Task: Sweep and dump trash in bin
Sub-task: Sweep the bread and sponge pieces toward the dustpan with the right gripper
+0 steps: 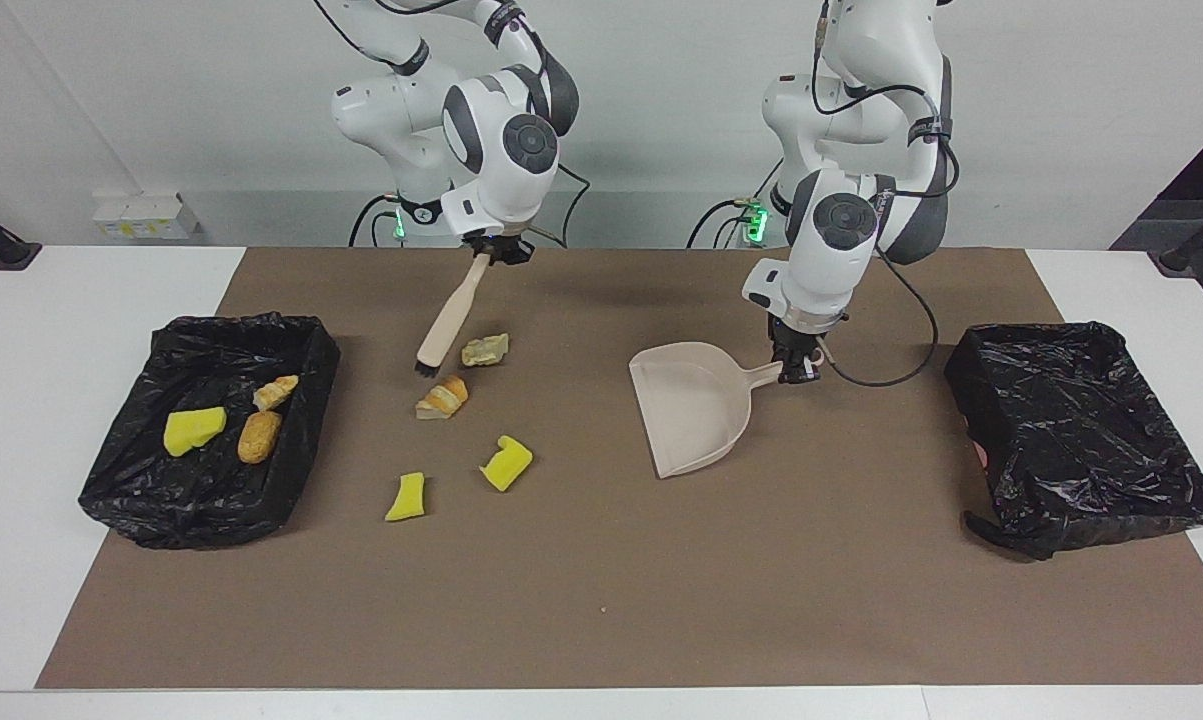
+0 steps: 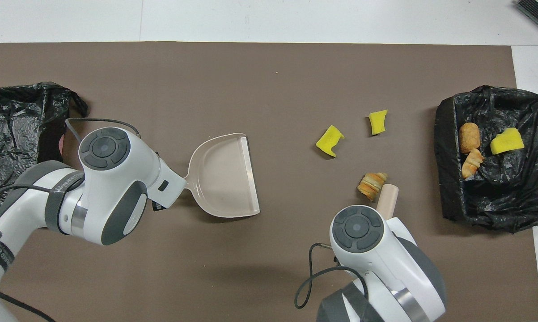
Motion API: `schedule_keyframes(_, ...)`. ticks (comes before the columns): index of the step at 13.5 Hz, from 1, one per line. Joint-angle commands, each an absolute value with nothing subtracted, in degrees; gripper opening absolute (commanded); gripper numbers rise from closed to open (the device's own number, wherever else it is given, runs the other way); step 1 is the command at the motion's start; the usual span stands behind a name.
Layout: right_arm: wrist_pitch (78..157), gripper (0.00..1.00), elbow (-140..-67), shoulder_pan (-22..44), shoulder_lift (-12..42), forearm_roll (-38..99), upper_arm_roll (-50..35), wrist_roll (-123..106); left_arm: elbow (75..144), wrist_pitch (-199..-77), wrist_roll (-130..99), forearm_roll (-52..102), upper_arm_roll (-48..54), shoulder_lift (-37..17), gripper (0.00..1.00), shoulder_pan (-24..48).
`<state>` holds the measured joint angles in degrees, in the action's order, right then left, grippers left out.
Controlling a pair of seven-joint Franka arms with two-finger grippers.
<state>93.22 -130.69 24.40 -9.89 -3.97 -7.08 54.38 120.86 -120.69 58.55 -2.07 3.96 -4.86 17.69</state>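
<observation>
My right gripper (image 1: 496,252) is shut on the handle of the beige brush (image 1: 448,318). The brush slants down, with its bristles next to a pale scrap (image 1: 485,349) and a bread-like chunk (image 1: 442,397) (image 2: 372,185). Two yellow sponge bits (image 1: 506,462) (image 1: 407,497) lie farther from the robots. My left gripper (image 1: 796,368) is shut on the handle of the beige dustpan (image 1: 696,405) (image 2: 222,176). The dustpan's mouth faces the scraps with a gap between. The black-lined bin (image 1: 161,510) (image 2: 492,210) at the right arm's end holds a yellow bit (image 1: 194,429) and two bread chunks (image 1: 259,436).
A second black-lined bin (image 1: 1081,430) (image 2: 9,129) stands at the left arm's end. A brown mat (image 1: 601,600) covers the white table. In the overhead view both arms' heads hide their grippers, and the brush handle (image 2: 387,199) shows only in part.
</observation>
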Motion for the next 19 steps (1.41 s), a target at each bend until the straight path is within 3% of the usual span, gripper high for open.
schedule_keyframes(1, 94.8, 0.0, -134.0, 24.1, -12.9, 0.3, -7.4, 58.1, 123.2, -123.0, 55.6, -2.8, 3.7, -2.9, 0.0, 18.2)
schedule_keyframes(5, 97.9, 0.0, -136.7, 27.2, -13.8, 8.5, -7.5, 66.0, 123.3, -123.0, 54.8, -2.5, 3.8, -2.9, 0.0, 18.1)
schedule_keyframes(9, 108.8, 0.0, -139.8, 28.3, -9.5, 8.9, -7.4, 67.7, 124.3, -124.1, 52.8, -2.4, 3.8, -4.0, 0.0, 18.5)
schedule_keyframes(19, 117.6, 0.0, -119.8, 26.2, 4.8, 8.9, -7.3, 58.9, 124.2, -124.1, 51.7, -2.4, 3.8, -4.0, 0.0, 18.9)
